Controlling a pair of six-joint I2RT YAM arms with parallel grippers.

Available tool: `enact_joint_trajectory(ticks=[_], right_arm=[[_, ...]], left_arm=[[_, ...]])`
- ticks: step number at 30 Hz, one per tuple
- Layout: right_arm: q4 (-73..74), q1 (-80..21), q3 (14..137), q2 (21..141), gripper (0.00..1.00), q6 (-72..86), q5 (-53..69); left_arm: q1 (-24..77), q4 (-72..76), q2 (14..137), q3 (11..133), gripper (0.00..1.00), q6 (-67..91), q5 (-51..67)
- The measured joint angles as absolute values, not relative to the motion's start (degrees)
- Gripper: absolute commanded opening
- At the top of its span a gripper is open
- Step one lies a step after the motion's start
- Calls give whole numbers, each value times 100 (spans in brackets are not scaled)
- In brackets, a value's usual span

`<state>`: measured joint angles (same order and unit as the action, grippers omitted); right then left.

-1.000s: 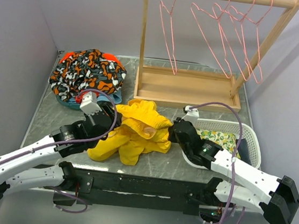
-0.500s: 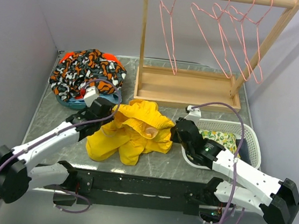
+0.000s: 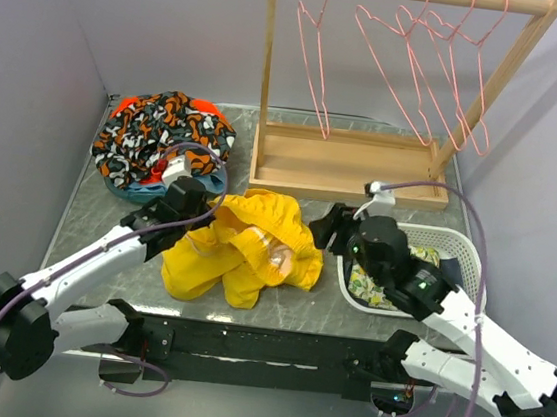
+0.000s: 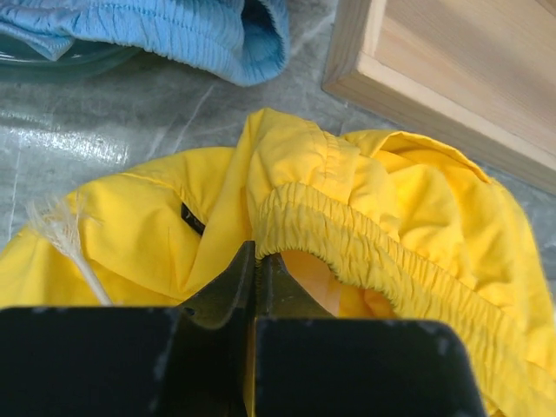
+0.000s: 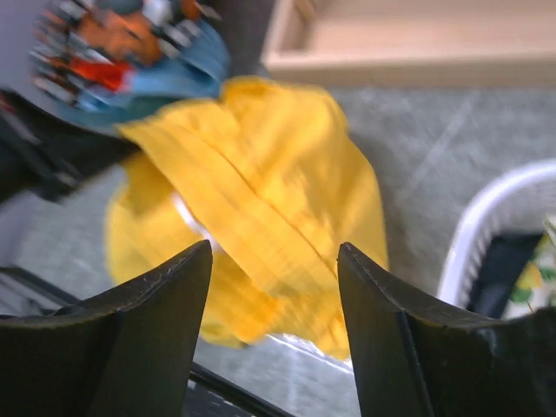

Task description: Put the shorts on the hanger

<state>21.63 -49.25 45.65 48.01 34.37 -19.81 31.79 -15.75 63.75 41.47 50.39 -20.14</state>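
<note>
Here, crumpled bright yellow shorts (image 3: 249, 250) mid-table, long axis running near-left to far-right, soft creased fabric, gathered elastic waistband (image 4: 347, 243), frayed pale drawstring (image 4: 74, 243), left gripper (image 4: 256, 261) clenched on the waistband edge, right gripper (image 5: 274, 252) spread apart just right, holding nothing, thin pink wire hangers (image 3: 320, 98) on far wooden rack (image 3: 349, 166).

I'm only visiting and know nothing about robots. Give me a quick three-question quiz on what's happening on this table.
1. True or false: the yellow shorts lie crumpled on the table, not on any pink hanger.
2. What does the left claw pinch? A) the shorts' waistband B) the patterned garment C) a hanger
3. Fill in: the lemon-print cloth lies in the white ____.
Key: 1 true; 2 A; 3 basket.
</note>
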Motion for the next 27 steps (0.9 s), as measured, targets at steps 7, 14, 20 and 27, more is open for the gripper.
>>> enact_joint_trajectory(ticks=[7,14,20,27], right_arm=[[2440,-4921,6425,5192,74,2976,-1953],[2563,-4077,8962,7046,73,2110,-1865],[2670,-3531,10285,8438,71,1500,-1570],[2875,-3299,11325,9620,60,1074,-1487]], left_arm=[[3179,-2189,5857,4477,1,4884,-1741],[3186,-2556,5824,4792,1,4731,-1616],[3186,-2777,5839,4899,1,4617,-1610],[3186,-2862,5863,5078,1,4501,-1608]])
